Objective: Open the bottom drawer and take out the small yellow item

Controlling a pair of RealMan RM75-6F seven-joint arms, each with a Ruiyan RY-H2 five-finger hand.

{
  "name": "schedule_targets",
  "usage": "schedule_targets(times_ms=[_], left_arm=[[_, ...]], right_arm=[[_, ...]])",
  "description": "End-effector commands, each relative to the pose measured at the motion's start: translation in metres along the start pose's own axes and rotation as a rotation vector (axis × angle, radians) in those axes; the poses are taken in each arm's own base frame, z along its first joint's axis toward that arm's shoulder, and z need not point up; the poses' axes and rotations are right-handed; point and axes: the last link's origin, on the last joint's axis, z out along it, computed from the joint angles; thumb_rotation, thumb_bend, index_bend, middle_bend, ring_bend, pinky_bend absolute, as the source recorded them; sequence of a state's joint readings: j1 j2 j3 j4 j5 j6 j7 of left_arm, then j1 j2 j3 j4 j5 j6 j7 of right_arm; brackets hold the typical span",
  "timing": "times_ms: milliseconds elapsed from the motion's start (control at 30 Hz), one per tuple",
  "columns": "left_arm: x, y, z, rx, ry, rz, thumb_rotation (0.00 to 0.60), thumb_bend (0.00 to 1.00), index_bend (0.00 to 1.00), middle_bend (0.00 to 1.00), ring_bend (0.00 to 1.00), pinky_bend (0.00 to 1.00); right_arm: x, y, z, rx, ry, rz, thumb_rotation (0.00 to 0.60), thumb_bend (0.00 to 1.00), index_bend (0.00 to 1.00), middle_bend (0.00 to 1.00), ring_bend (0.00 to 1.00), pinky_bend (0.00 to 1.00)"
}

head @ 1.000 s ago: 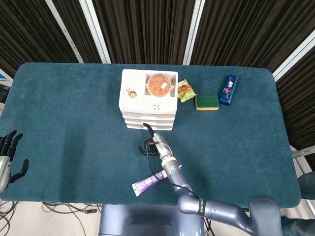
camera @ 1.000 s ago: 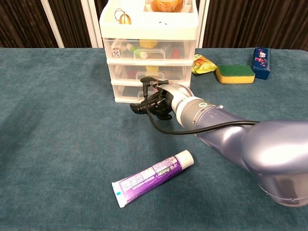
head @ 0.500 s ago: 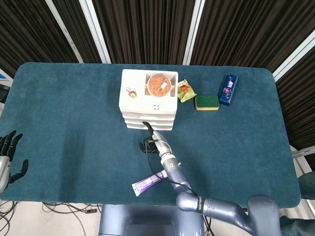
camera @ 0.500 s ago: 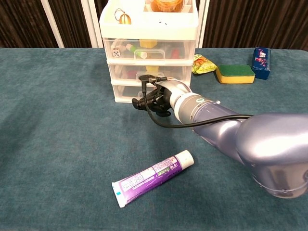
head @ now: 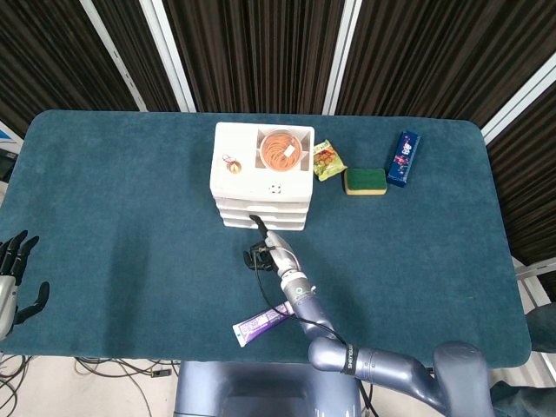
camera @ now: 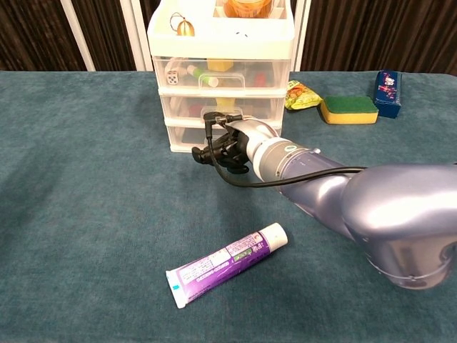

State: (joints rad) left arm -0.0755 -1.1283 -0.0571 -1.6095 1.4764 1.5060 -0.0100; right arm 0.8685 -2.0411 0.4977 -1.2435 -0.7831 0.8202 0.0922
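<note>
The white three-drawer unit (head: 262, 187) (camera: 221, 71) stands at the table's back middle with all drawers closed. My right hand (head: 263, 248) (camera: 223, 145) is dark, with its fingers curled in, and sits against the front of the bottom drawer (camera: 184, 136). A black cable plug on my wrist sticks up in front of the middle drawer. The hand hides the bottom drawer's handle, so a grip on it cannot be made out. Little shows through the bottom drawer's clear front, and no yellow item is visible in it. My left hand (head: 16, 280) hangs off the table's left edge, fingers spread and empty.
A purple toothpaste tube (head: 263, 323) (camera: 227, 264) lies on the cloth nearer me than my right hand. A snack bag (head: 328, 161), a yellow-green sponge (camera: 349, 108) and a blue packet (camera: 388, 83) lie right of the unit. A bowl (head: 281, 149) sits on top.
My right hand has barely moved and is still at the bottom drawer's front. The drawers stay closed.
</note>
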Motion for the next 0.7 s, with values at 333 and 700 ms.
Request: schedule_targets(times_ms=[333, 700], left_arm=[[0.0005, -0.0006, 0.0000, 0.005, 0.002, -0.003, 0.600, 0.44, 0.05, 0.00, 0.00, 0.00], [0.0007, -0.0013, 0.0001, 0.007, 0.004, -0.006, 0.600, 0.44, 0.05, 0.00, 0.00, 0.00]], right_arm=[[-0.0083, -0.0045, 0.0028, 0.002, -0.033, -0.006, 0.600, 0.55, 0.00, 0.83, 0.96, 1.00], [-0.0057, -0.0067, 0.0007, 0.009, -0.044, 0.000, 0.600, 0.55, 0.00, 0.83, 0.96, 1.00]])
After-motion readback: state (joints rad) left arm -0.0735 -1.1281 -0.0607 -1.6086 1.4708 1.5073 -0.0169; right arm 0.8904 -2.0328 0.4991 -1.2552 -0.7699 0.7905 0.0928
